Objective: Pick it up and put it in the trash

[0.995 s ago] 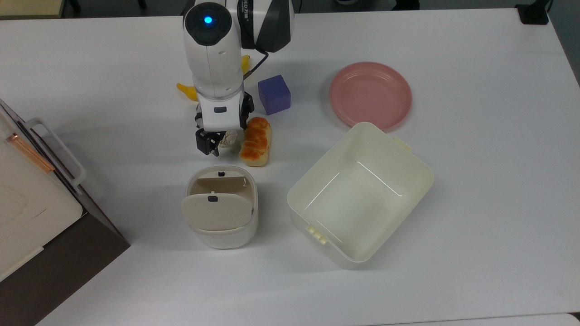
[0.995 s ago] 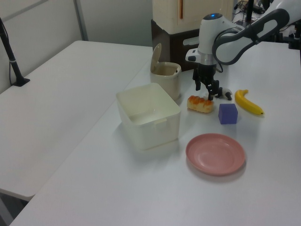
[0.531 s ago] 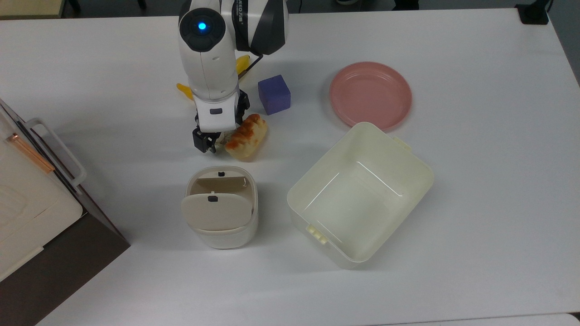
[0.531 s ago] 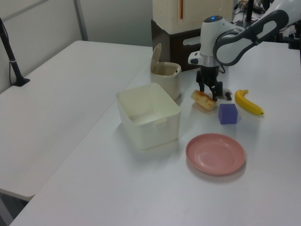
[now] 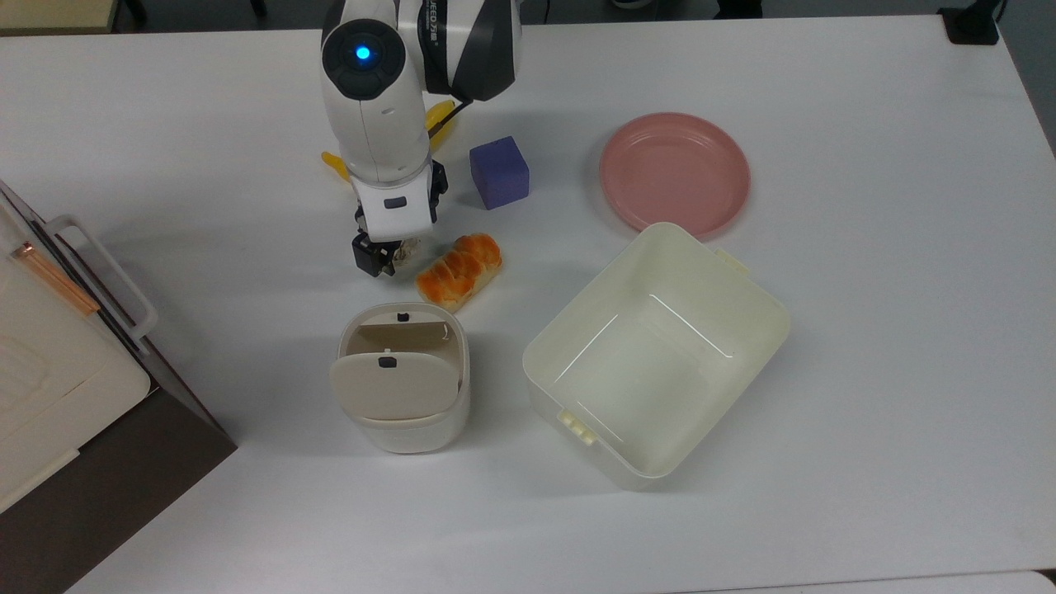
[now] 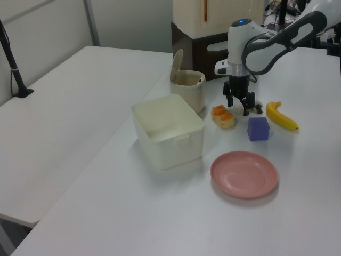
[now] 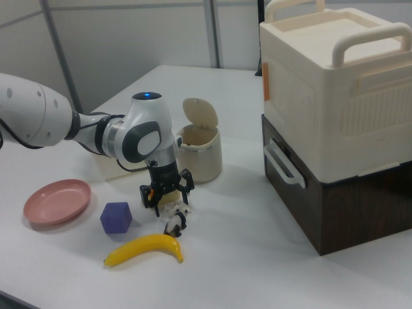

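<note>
Near edge, top view: bin [image 5: 403, 388], flap tipped open, nothing seen dropped in; tub [image 5: 660, 355] at its 3 o'clock.

Middle: bread [image 5: 459, 269] at 1 o'clock of bin.

Beyond: gripper [image 5: 388, 254] low over table, fingers spread around paper wad [image 5: 406, 251], not clamped yet.

Judgement: grasp not done; lift, carry toward 6 o'clock, drop in bin all remain.

Farthest: block [image 5: 498, 172], banana [image 5: 338, 163].
</note>
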